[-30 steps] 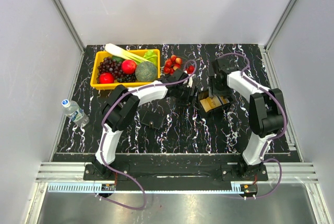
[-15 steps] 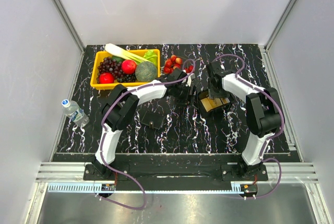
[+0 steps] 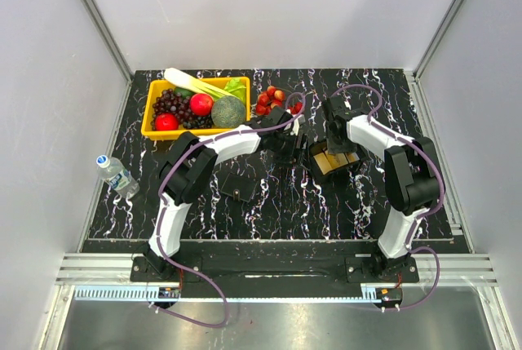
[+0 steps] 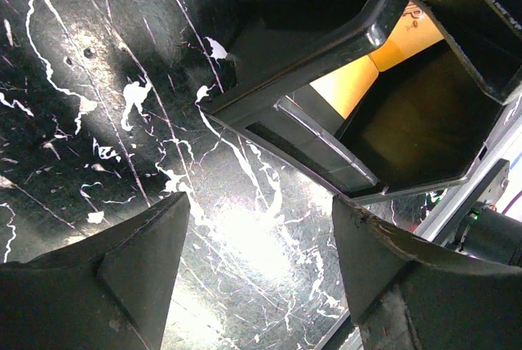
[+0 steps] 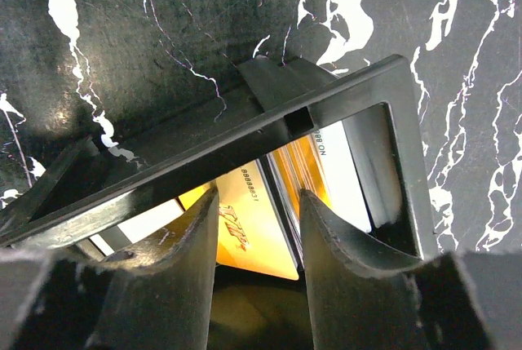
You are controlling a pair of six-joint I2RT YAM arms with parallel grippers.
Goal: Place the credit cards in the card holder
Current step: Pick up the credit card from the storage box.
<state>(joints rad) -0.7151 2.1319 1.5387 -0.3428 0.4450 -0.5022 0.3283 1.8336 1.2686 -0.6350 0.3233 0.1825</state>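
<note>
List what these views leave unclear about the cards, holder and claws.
- Number of credit cards: right wrist view, black tray rim and right claw cover them.
- State of the card holder: top view, too small to tell open or folded.
- Left wrist view: tray wall hides most of the cards.

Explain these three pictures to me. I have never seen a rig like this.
Two robot arms are bolted to a black marbled table. The wide picture looks down from above; the other two come from wrist cameras. On the table: a yellow basket of fruit and vegetables, a water bottle, the black card holder and a black tray holding the credit cards. The left tool is open near the tray; the right tool is open over the cards. Neither visibly holds anything.
</note>
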